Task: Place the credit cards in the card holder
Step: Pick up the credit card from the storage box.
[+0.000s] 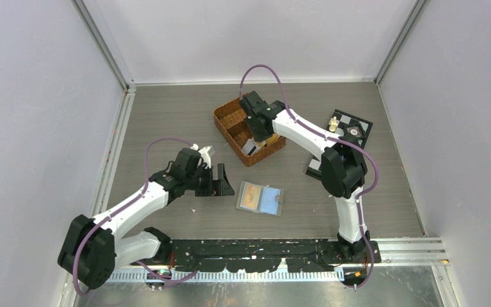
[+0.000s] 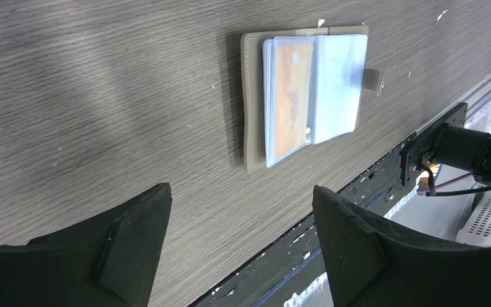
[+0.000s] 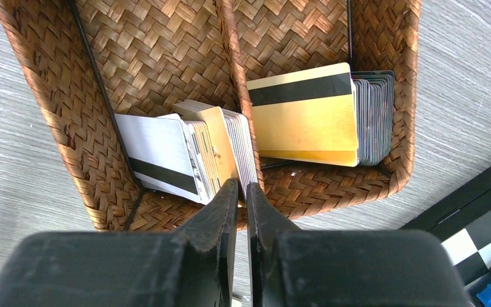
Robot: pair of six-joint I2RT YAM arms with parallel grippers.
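The card holder (image 1: 260, 198) lies open and flat on the tabletop (image 1: 166, 115), near the middle of the near edge. One orange card (image 2: 291, 89) sits in a clear sleeve on one leaf.

The credit cards (image 3: 371, 115) stand on edge in stacks in two neighbouring compartments of the wicker basket (image 1: 220, 118), which sits toward the far edge at about mid-width. A gold card (image 3: 303, 115) with a dark stripe fronts one stack. A white card (image 3: 156, 157) with a dark stripe fronts the other.

The left gripper (image 2: 241, 192) hangs above bare tabletop just left of the card holder, fingers wide apart, nothing between them.

The right gripper (image 3: 240, 187) is over the basket, tips at the edge of the white-fronted stack, beside the divider. Its fingers are almost together, with a thin slit between them. Whether a card is pinched cannot be told.
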